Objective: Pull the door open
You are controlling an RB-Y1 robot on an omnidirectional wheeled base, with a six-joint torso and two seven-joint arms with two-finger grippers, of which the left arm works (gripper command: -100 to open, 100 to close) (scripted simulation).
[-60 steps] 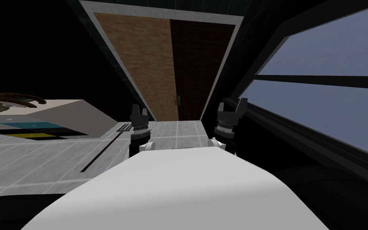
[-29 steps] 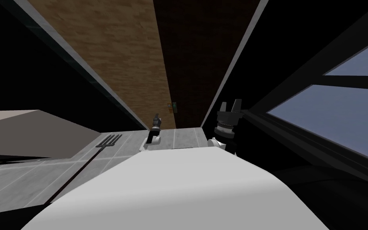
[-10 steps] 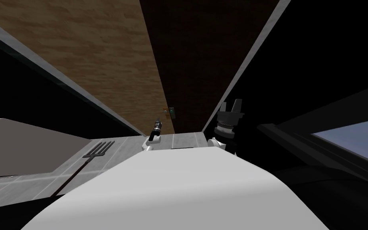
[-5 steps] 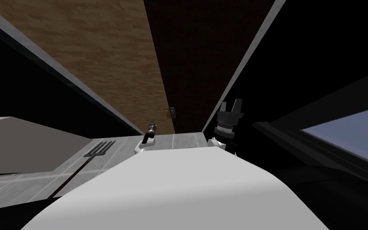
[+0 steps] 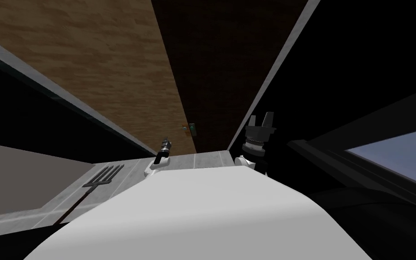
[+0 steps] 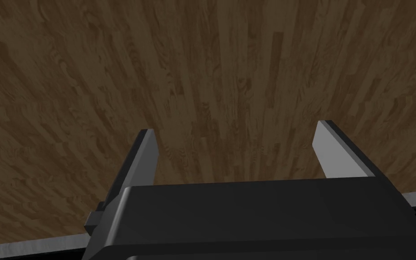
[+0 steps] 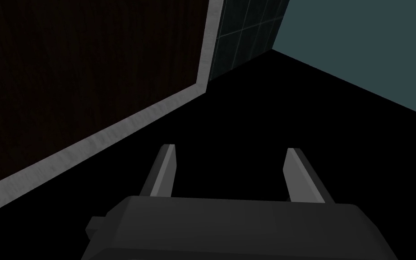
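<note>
progress is slight: the door (image 5: 90, 58) stands close ahead, a lighter wooden half beside a darker one, and by my reading it is shut, lying flush in its grey frame (image 5: 269, 77). its small handle (image 5: 187, 129) sits low at the seam between the two halves, untouched. the left gripper (image 5: 165, 143) is raised toward the lighter half, near the handle but apart from it and off to its side; in the left wrist view its fingers (image 6: 144, 158) stand apart with nothing but wood grain between them. the right gripper (image 5: 260, 121) is held up beside the frame's edge, spread wide too and empty. left to do, i judge: line the left gripper up on the handle, close on it, and draw the door back.
</note>
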